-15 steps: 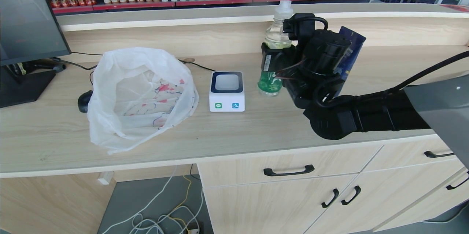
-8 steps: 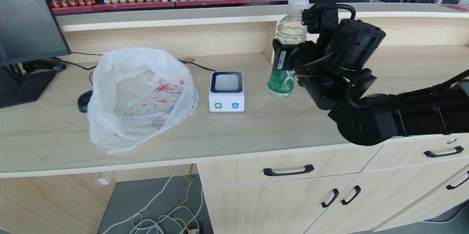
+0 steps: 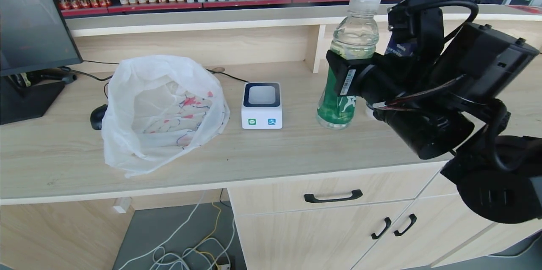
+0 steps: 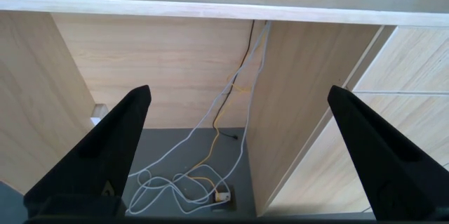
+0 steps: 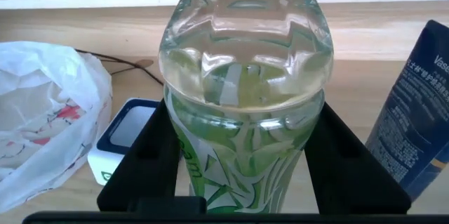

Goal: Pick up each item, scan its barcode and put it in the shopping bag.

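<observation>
Beside the bottle (image 5: 245,112), blue packet (image 5: 415,112)

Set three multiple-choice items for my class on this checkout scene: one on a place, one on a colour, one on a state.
1. Where does the scanner stand on the counter?
A. just right of the shopping bag
B. inside the shopping bag
C. on top of a drawer handle

2. What colour is the label on the bottle?
A. red
B. green
C. yellow

3. What state is the right gripper in?
A. open and empty
B. shut on the bottle
C. shut on the shopping bag

Answers:
1 A: the head view shows the scanner on the counter beside the bag, on its right.
2 B: the lower part of the bottle is wrapped in green.
3 B: the right wrist view shows a finger on each side of the bottle.
</observation>
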You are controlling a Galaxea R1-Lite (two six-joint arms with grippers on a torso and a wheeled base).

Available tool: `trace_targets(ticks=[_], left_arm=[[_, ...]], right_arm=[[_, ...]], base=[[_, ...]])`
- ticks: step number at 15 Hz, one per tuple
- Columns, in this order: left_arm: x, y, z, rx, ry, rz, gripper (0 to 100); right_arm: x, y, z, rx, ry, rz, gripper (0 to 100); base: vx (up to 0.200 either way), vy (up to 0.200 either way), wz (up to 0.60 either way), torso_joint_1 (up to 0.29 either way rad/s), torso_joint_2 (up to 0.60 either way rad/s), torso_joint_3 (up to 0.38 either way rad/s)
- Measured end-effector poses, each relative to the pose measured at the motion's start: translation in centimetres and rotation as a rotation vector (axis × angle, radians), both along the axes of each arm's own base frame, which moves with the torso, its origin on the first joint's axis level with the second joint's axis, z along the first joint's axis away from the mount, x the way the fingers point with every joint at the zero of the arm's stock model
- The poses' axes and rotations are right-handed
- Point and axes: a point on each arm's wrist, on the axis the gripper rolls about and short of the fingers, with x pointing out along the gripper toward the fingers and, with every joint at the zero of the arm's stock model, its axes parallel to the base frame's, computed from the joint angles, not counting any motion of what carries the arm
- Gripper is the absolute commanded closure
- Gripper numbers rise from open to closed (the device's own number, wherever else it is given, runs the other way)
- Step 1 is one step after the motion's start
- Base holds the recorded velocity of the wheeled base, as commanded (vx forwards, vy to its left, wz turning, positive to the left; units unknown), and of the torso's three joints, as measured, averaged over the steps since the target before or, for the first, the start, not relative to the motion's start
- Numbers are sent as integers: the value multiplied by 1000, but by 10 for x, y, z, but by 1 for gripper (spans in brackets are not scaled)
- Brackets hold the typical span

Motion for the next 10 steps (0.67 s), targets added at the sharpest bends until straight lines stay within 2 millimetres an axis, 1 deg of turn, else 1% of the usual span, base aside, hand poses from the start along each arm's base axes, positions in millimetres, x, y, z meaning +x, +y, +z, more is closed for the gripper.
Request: trace_targets(ticks=[3, 5, 8, 10], left_arm=[[0, 0, 0, 0, 0, 0, 0], [0, 0, 0, 0, 0, 0, 0], [0, 0, 0, 0, 0, 0, 0], [0, 0, 0, 0, 0, 0, 0]], right_arm=[[-36, -18, -5, -30, 16, 26, 100], [-61, -31, -13, -51, 36, 50, 100], [-90, -46, -18, -55, 39, 86, 100], [-107, -50, -20, -55, 36, 127, 100]], base=[[0, 0, 0, 0, 0, 0], [0, 0, 0, 0, 0, 0], [0, 0, 0, 0, 0, 0], [0, 0, 0, 0, 0, 0]])
